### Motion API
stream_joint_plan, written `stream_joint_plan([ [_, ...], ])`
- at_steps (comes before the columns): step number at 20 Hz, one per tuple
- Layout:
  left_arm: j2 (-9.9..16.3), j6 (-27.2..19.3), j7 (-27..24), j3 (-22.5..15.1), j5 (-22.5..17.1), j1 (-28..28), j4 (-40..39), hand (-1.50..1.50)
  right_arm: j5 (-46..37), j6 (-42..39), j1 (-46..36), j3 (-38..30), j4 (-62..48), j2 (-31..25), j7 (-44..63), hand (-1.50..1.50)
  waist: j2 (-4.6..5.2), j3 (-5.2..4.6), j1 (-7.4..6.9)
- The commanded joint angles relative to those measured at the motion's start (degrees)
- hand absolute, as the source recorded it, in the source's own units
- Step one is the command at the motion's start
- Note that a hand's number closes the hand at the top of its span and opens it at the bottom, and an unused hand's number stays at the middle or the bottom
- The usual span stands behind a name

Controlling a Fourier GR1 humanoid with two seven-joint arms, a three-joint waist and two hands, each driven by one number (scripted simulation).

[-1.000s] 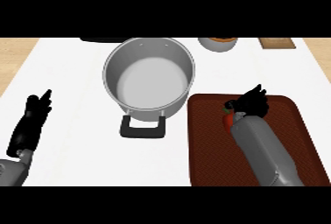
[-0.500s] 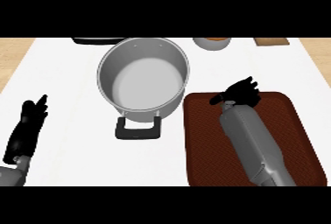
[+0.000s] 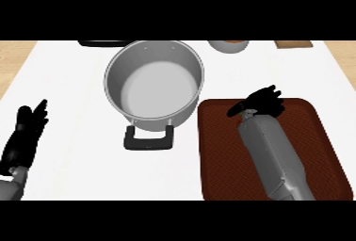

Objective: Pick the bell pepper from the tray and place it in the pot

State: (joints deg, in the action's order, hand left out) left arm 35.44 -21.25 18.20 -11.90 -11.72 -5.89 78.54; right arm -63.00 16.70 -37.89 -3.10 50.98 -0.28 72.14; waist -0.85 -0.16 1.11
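Right hand [image 3: 262, 102] is over the far end of the brown tray [image 3: 319, 141], forearm running up the tray's middle, fingers curled downward. Can't tell what they hold: the bell pepper isn't visible from here, hidden under the hand if it's there at all. Rest of the tray shows bare mat.

Left hand [image 3: 26, 136] rests open at the left edge of the white counter [image 3: 69, 84], fingers straight, pointing away.

Grey pot [image 3: 154, 84] sits left of the tray, just beside it, black handle toward the robot. Nothing inside it. A bowl [image 3: 229, 45] is cut off at the far edge.
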Motion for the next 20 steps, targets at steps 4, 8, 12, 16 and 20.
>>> stream_joint_plan([
  [4,0.4,1.59,-0.27,1.71,-0.08,-0.59,-1.15,0.0,-3.45,-6.33,2.98,-0.34,4.57,0.27,13.11,-1.5,0.31,0.05,-0.13],
  [8,-0.29,0.78,2.41,-0.05,1.55,-1.55,1.39,0.0,-2.61,-5.48,1.93,-2.7,1.15,0.28,13.1,-1.5,0.63,0.12,-1.18],
  [12,-2.05,-0.44,2.26,-0.49,2.37,-0.9,1.62,0.0,-1.0,-6.59,3.55,-3.68,4.31,0.28,13.09,-1.5,0.42,0.07,-0.65],
  [16,-1.89,0.94,0.48,1.11,2.1,-1.15,-0.2,0.0,-1.61,-7.1,2.77,-5.39,4.34,0.28,13.09,-1.5,0.79,0.09,-0.92],
  [20,-1.29,2.31,0.9,2.19,1.55,-0.92,1.02,0.0,0.3,-7.05,5.46,-3.88,5.93,0.28,13.09,-1.5,0.69,0.13,-1.22],
])
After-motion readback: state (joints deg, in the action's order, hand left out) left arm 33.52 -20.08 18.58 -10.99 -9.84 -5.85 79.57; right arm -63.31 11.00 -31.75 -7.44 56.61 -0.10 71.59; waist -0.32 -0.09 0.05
